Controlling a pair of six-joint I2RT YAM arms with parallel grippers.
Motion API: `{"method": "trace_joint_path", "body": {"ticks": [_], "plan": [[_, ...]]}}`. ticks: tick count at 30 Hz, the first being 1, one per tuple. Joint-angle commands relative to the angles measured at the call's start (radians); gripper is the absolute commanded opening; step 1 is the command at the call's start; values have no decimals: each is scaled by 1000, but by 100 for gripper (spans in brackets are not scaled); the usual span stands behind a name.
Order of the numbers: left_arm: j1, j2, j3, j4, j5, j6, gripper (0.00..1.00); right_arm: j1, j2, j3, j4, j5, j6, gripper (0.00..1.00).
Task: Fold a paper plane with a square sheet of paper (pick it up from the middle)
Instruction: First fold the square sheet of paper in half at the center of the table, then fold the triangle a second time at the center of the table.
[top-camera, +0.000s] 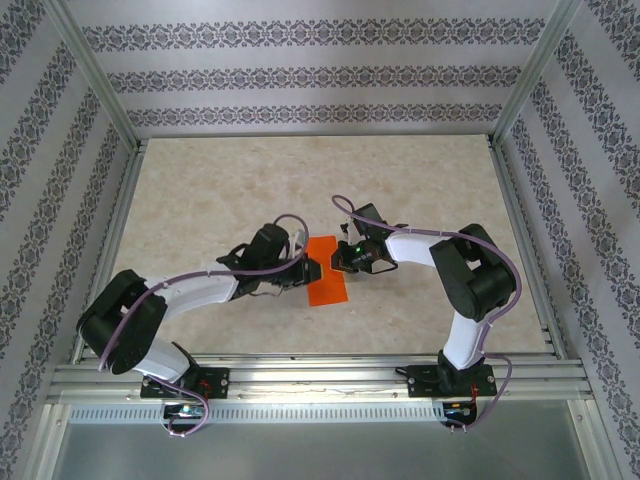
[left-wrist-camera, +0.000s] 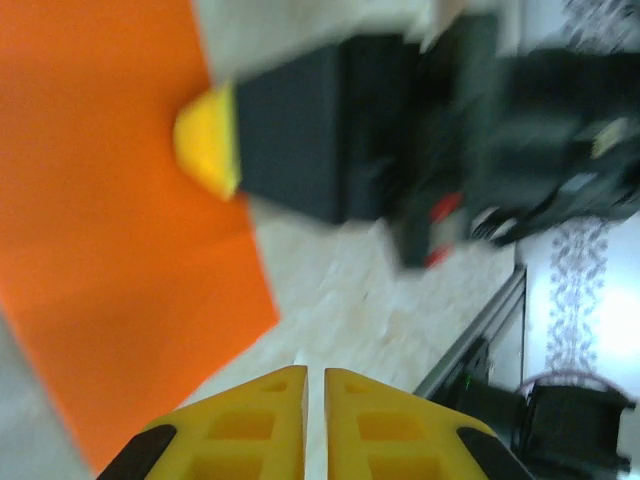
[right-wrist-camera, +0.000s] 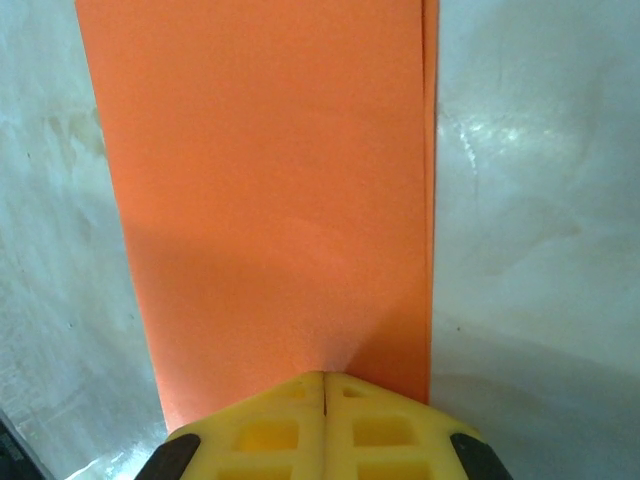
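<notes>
I count one square sheet of paper (top-camera: 328, 286) on one table (top-camera: 300, 190). Two arms, the left arm (top-camera: 190, 290) and the right arm (top-camera: 470, 275), with two grippers, the left gripper (left-wrist-camera: 314, 385) and the right gripper (right-wrist-camera: 325, 385).

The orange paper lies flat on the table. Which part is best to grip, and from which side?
Probably the long edge where the folded sheet of paper shows two offset layers. Come low from that side and slide under: it lies flat, so its face offers no pinch.
</notes>
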Motion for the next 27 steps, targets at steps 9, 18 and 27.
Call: {"method": "trace_joint_path", "body": {"ticks": [9,18,27], "plan": [[147,257,249,-162,-3,140,13,-38,-215,-31,-23,-79,41,12],[175,382,309,-144,2,163,13,-69,-513,-276,-1,93,166,17],[194,442,267,-62,18,135,13,-52,-517,-369,19,-34,229,26]]}}
